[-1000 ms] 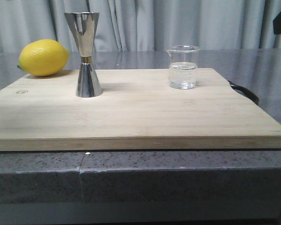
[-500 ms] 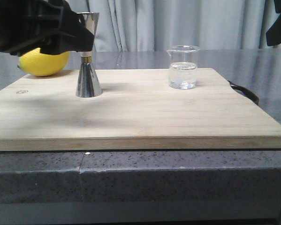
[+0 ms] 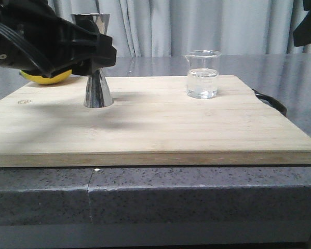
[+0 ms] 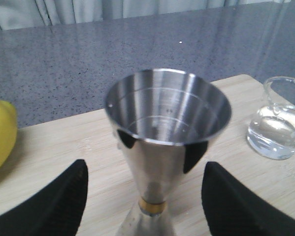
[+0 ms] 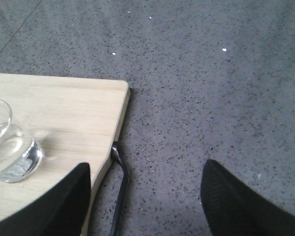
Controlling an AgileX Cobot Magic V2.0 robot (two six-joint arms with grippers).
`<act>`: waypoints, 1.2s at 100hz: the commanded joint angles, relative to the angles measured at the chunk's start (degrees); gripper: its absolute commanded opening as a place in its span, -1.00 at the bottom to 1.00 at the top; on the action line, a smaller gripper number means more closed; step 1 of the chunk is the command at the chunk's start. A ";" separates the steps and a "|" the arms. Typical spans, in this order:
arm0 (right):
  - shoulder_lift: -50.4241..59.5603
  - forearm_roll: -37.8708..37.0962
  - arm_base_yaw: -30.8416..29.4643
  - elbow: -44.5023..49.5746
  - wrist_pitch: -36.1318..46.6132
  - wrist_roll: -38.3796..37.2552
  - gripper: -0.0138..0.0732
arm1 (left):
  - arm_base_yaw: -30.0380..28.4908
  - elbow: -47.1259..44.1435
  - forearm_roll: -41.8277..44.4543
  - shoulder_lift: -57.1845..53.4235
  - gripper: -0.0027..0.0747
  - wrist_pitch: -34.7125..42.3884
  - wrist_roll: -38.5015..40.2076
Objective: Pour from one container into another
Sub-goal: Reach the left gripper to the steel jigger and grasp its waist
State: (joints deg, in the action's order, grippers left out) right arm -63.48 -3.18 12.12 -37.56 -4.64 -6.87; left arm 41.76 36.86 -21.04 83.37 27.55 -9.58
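A pale wooden board (image 3: 155, 124) lies across a dark grey speckled counter (image 3: 197, 197), filling the middle of the front view. On its left part a tall shiny steel jigger (image 3: 97, 85) stands upright, its narrow waist hidden behind the black left gripper (image 3: 100, 54), which reaches in from the upper left of the frame. In the left wrist view the jigger (image 4: 162, 142) stands between the two dark fingers (image 4: 53, 201), which are spread wide and clear of it on both sides, holding nothing; a gold band shows at its waist and its upper cup looks dry. Behind the arm, at the left edge of the front view, a whole yellow lemon (image 3: 46, 78) peeks out. A small clear beaker (image 3: 202, 74) with water in its lower part stands toward the back right of the board, well apart from the jigger. The right gripper (image 5: 145, 201) hangs over the board's right corner and the bare counter, fingers wide apart and empty, the beaker (image 5: 9, 147) just beside one finger. A dark handle (image 5: 118, 187) curves out from the board's edge there.
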 commanded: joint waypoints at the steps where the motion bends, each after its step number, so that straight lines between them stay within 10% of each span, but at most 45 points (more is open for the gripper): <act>1: 0.64 -0.15 0.10 -1.85 4.95 0.59 0.31 | 0.42 1.76 3.88 -0.07 0.26 6.28 4.17; 33: 0.64 -0.15 0.10 -1.85 5.23 0.59 0.31 | 0.42 1.76 5.04 1.44 0.23 8.07 5.55; 99: 0.64 -0.15 0.10 -1.85 5.23 0.59 0.31 | 0.42 1.76 5.04 1.44 -0.98 7.97 5.55; 120: 0.64 -0.63 2.56 -1.72 6.91 0.59 0.29 | 0.70 1.76 7.63 0.62 -0.98 8.73 5.55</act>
State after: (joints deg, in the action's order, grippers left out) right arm -63.60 -3.18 13.10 -37.56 -3.50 -6.87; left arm 41.76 36.86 -15.81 86.52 31.07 -4.55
